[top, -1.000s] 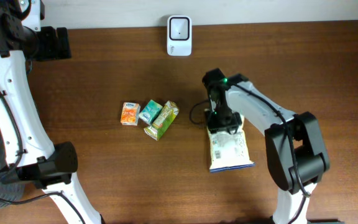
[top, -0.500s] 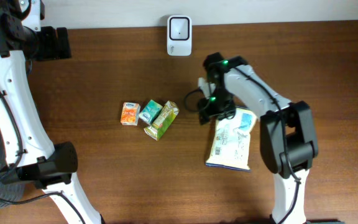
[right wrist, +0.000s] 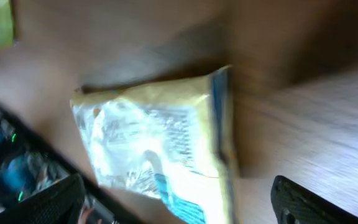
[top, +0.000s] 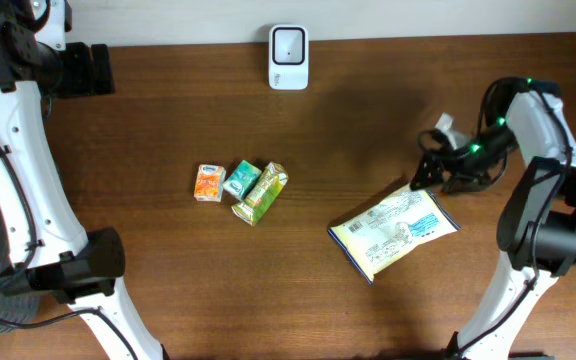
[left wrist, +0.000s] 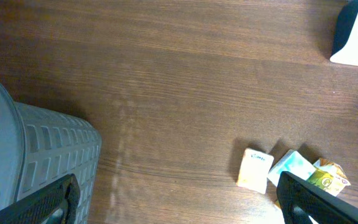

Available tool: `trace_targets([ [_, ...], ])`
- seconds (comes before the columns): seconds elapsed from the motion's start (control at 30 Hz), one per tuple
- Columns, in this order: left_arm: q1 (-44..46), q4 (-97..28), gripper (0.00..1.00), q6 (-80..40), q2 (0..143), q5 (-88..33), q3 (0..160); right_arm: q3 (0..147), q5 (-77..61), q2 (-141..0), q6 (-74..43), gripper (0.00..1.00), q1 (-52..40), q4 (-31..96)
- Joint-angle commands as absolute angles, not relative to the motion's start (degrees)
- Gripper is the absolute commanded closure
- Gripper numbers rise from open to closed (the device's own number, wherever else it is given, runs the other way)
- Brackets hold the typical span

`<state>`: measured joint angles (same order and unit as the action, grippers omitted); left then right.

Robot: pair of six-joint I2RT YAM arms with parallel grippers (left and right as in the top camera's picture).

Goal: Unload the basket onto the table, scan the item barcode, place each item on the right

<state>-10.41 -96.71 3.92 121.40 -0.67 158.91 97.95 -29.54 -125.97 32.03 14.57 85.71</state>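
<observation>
- My right gripper (right wrist: 169,205) has its jaws spread wide and grips nothing; one dark fingertip sits at each lower corner of the blurred right wrist view.
- Just ahead of those jaws, in line with the gap between them, the yellow snack packet (right wrist: 160,143) lies flat on the wooden table (top: 148,130). Its printed face is up, its blue edge is toward my right finger, and it touches neither finger.
- From overhead, the packet (top: 393,232) lies at an angle near the right jaws and clear of them.
- My left gripper (left wrist: 176,208) is also spread wide and empty, with bare wood showing between the fingertips.
- By my left finger, on the outer side, stands a grey plastic basket (left wrist: 42,155) with a ribbed wall.
- Just ahead of my right finger on that same hand are three small cartons in a close row: an orange carton (left wrist: 254,169), a teal carton (left wrist: 293,168) and a green carton (left wrist: 328,177). The green one is partly hidden behind the finger.
- Between the two pairs of jaws, at the table's back edge, stands the white barcode scanner (top: 288,44), well apart from the packet and from the cartons.
</observation>
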Motion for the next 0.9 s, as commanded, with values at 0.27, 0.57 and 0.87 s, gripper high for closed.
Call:
trace_targets([
  [0.27, -10.55, -96.71, 0.01, 4.84, 121.3, -1.26, 159.3, 75.4, -37.23, -126.76, 28.18, 0.81, 7.99, 65.98],
  [0.57, -10.57, -96.71, 0.01, 4.84, 121.3, -1.26, 159.3, 93.54, -43.88, -121.34, 13.54, 0.96, 7.99, 66.46],
  [0.87, -10.52, -96.71, 0.01, 4.84, 121.3, -1.26, 159.3, 93.6, -27.22, -120.57, 19.99, 0.19, 7.51, 78.37],
])
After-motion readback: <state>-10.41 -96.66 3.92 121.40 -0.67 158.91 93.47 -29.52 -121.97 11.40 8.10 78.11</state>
